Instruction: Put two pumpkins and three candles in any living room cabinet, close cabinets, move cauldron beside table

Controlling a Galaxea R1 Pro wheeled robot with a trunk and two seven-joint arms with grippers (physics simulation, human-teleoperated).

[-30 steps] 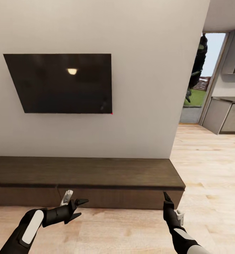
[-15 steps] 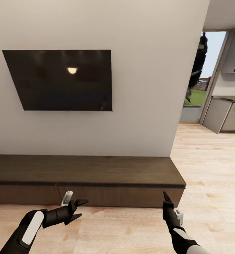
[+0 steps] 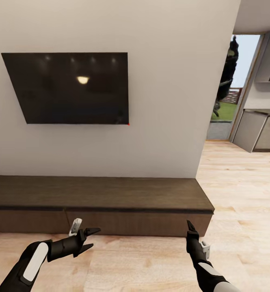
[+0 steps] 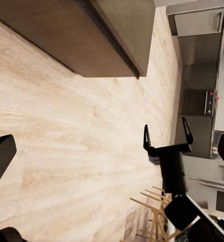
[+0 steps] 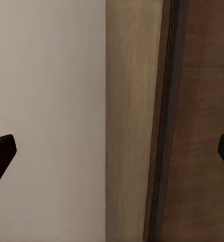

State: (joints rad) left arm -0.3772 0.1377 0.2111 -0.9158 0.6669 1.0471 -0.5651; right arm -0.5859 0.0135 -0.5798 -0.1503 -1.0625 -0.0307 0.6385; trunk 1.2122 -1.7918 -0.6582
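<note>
The long low dark-brown cabinet (image 3: 110,192) runs along the wall straight ahead, and both of its drawer fronts (image 3: 139,224) are shut. My left gripper (image 3: 91,239) hovers open just in front of the seam between the drawers, holding nothing. Near the cabinet's right end, my right gripper (image 3: 189,227) points at the front; the left wrist view shows this right gripper (image 4: 166,132) with its fingers spread and empty. The cabinet's end (image 4: 81,35) and its front (image 5: 203,126) appear close in the wrist views. The pumpkins, candles and cauldron are out of view.
A black TV (image 3: 70,87) hangs on the pale wall above the cabinet. Light wood floor (image 3: 240,182) stretches to the right toward a glass door (image 3: 232,81) and grey kitchen units (image 3: 258,132). Pale wooden chair legs (image 4: 152,212) stand behind my right arm.
The whole picture has shifted: the TV and cabinet sit slightly higher in the head view, so the camera has moved. Both grippers keep their pose and stay open.
</note>
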